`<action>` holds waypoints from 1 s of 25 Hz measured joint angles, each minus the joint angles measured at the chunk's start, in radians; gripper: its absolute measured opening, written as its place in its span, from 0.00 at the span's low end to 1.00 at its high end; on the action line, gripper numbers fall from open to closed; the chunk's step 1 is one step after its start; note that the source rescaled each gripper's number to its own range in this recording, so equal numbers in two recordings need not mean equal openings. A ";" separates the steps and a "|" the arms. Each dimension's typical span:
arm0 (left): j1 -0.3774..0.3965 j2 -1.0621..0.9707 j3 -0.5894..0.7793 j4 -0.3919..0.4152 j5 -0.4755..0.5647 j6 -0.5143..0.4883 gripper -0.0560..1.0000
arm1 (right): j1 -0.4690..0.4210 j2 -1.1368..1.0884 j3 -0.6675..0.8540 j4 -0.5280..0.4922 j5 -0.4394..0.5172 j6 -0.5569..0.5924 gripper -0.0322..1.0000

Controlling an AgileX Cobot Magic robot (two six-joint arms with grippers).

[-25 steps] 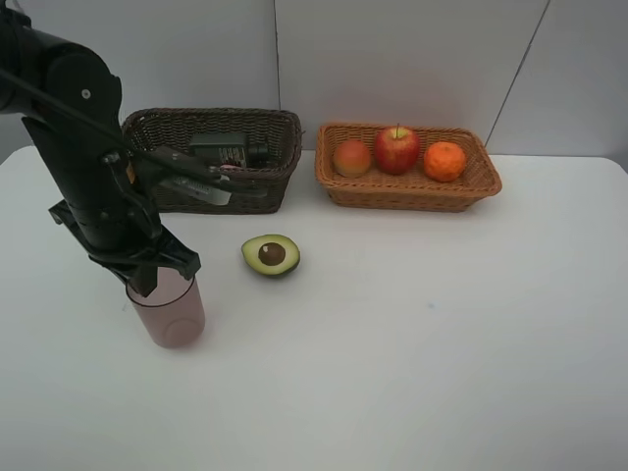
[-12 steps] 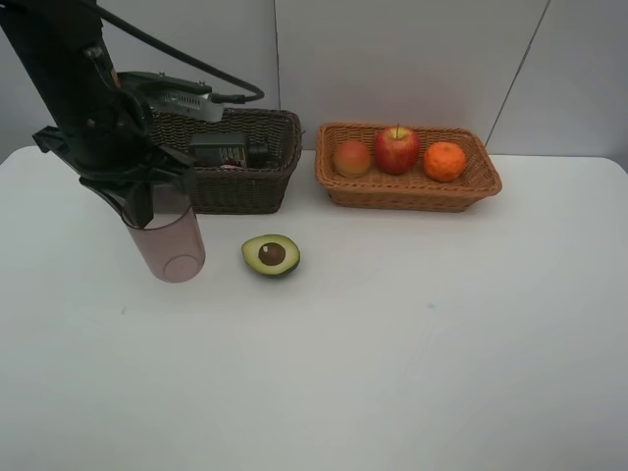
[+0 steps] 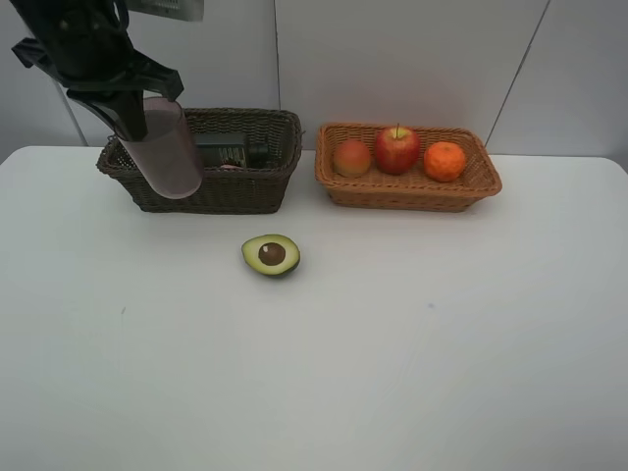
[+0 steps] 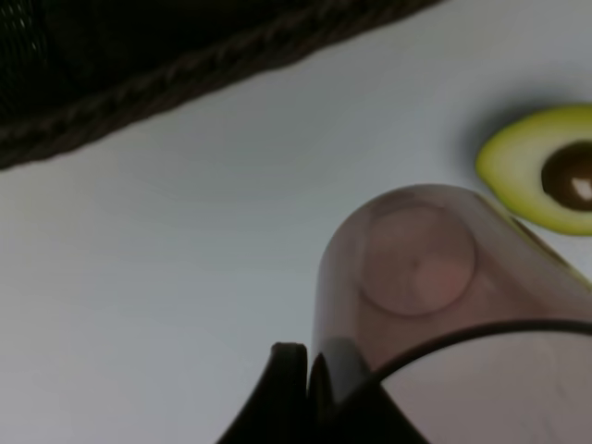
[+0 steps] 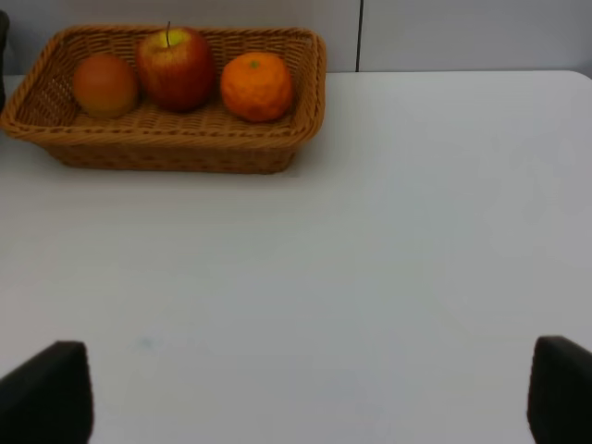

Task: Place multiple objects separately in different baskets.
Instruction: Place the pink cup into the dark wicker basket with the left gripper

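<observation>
The mauve cup (image 3: 165, 149) hangs in the air, tilted, in front of the left end of the dark basket (image 3: 250, 192), clear of the table (image 3: 392, 343). The left gripper (image 3: 132, 116) is clamped tight on its rim, one finger inside the wall and one outside; the wrist view shows the cup (image 4: 435, 277) from the rim down to its round base, with the dark fingers (image 4: 289, 393) pinched on the wall.

Inside the dark basket lies a dark green bottle (image 3: 228, 150); anything else in there is too hidden to name.

The half avocado (image 3: 271, 255) lies on the table in front of the dark basket, cut face and pit up.

Just beside the dark basket, on its right, stands the light basket (image 3: 412, 191). It holds a peach-coloured fruit (image 3: 351, 157), a red apple (image 3: 396, 149) and a tangerine (image 3: 444, 161) in a row, the apple in the middle.

The right gripper (image 5: 305, 393) hovers over bare table in front of the light basket, its jaws spread wide and holding nothing.
</observation>
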 joint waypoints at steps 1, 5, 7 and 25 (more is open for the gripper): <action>0.008 0.011 -0.021 0.002 -0.005 0.009 0.05 | 0.000 0.000 0.000 0.000 0.000 0.000 1.00; 0.029 0.053 -0.090 0.034 -0.054 0.030 0.05 | 0.000 0.000 0.000 0.000 0.000 0.000 1.00; 0.041 0.073 -0.111 0.064 -0.091 0.036 0.05 | 0.000 0.000 0.000 0.000 0.000 0.000 1.00; 0.120 0.228 -0.122 0.331 -0.450 0.043 0.05 | 0.000 0.000 0.000 0.000 0.000 0.000 1.00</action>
